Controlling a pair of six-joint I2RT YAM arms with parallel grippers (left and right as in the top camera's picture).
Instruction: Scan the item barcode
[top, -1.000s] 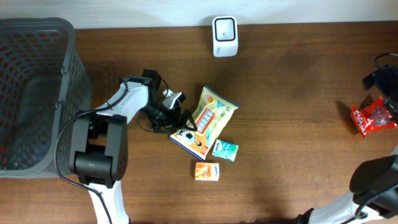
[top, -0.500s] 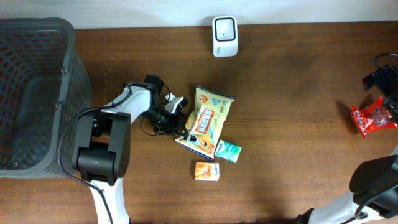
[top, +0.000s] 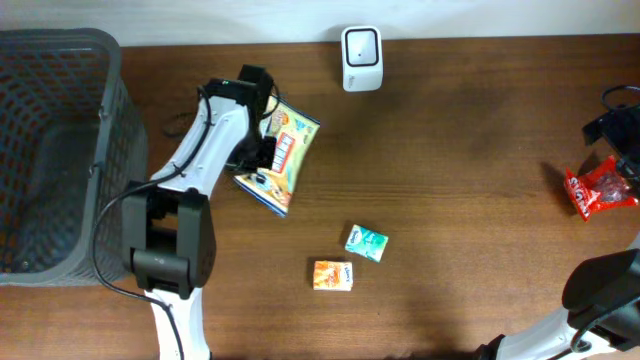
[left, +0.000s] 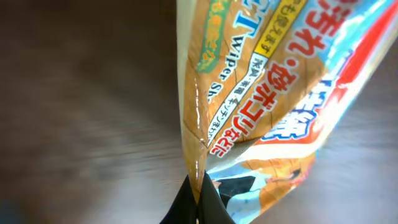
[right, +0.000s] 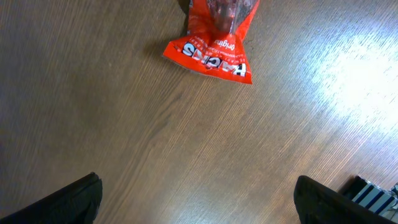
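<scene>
My left gripper (left: 198, 200) is shut on the edge seam of a yellow and blue wiper-sheet packet (left: 267, 93), which is held low over the table. From overhead, the packet (top: 288, 152) is tilted beside the left gripper (top: 258, 150), left of and a little nearer than the white barcode scanner (top: 361, 58) at the table's far edge. No barcode shows on the packet. My right gripper (right: 199, 186) stands open over bare wood at the far right (top: 615, 125), nothing between its fingers.
A dark mesh basket (top: 60, 150) fills the left side. A small teal packet (top: 365, 242) and an orange box (top: 333, 275) lie mid-table. A red snack bag (top: 598, 190) lies by the right gripper, the same bag (right: 214, 43) just ahead of its fingers.
The left gripper has shut on the packet's edge, lifted it a little and carried it back and left, toward the scanner. The right arm has not moved.
</scene>
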